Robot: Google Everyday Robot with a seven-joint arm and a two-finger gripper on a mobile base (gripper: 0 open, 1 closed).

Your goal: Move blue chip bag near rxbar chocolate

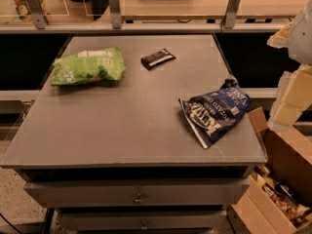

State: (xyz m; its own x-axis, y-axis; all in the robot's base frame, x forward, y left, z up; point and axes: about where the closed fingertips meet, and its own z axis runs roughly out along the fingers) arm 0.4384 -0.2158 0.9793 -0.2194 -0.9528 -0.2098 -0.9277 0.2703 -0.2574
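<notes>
Work surface: a grey table (122, 130) with two drawers (139, 193) in its front.

Arm: the robot arm (303, 30) enters at the right edge of the view, with a pale rounded segment high up. Below it are blurred cream-coloured blocks taken to be the gripper (288, 101). The gripper hangs off the table's right side, above an open cardboard box (285, 155) on the floor. It is to the right of the blue chip bag and touches nothing on the table. Whether it stands wide or narrow cannot be told, and nothing is seen held in it.

Blue chip bag (217, 112): lies flat and crumpled on the right-hand part of the table, near the right edge. Its white lettering faces up and it is set askew to the table edges.

Rxbar chocolate (157, 58): lies flat towards the far side of the table, near the middle and slightly tilted. It is well apart from the blue chip bag.

Green chip bag (87, 66): lies flat at the far left of the table, to the left of the rxbar chocolate and not touching it.
</notes>
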